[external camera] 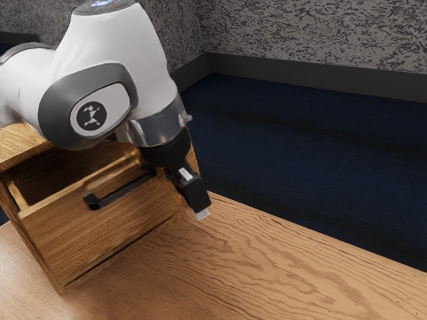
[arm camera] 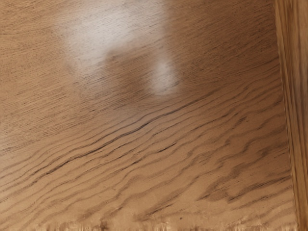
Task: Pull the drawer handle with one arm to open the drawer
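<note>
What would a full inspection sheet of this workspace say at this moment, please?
Surface: light brown wood-grain table, with a soft shadow on it under the hand in the wrist view.
Job's things: box-shaped wooden cabinet; its wooden drawer stands pulled out, its hollow showing from above; black bar handle on the drawer's front.
Clutter: nothing seen.
Grippers: black two-finger gripper points down at the table, at the exterior view's right of the handle and off it.
Cables: nothing seen.
Surroundings: dark blue floor, grey speckled walls, dark baseboard.
</note>
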`<state>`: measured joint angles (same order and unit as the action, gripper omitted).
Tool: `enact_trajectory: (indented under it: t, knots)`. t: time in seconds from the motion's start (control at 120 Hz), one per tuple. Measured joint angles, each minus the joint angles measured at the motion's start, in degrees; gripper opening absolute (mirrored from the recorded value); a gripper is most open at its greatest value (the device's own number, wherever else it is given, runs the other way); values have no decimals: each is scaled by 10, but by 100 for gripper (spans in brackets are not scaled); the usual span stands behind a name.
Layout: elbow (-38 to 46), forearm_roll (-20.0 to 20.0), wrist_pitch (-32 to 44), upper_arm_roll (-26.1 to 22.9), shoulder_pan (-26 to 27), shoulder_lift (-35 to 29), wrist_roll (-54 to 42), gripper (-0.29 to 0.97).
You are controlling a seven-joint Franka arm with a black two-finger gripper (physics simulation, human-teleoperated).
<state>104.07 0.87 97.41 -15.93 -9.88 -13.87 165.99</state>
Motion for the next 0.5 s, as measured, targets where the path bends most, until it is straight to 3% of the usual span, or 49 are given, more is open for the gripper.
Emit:
enact_trajectory:
  t: [0.083,0.208,0.358,0.442,0.5]
  knots:
    - [-12,2,27,-22,68,6,0,67]
    - [-40,-9,43,-34,81,-3,0,68]
    - [-181,-37,-19,-36,85,-21,0,68]
    - [-206,-39,-51,-38,136,-5,0,68]
    - [-209,-19,-67,-37,178,22,0,68]
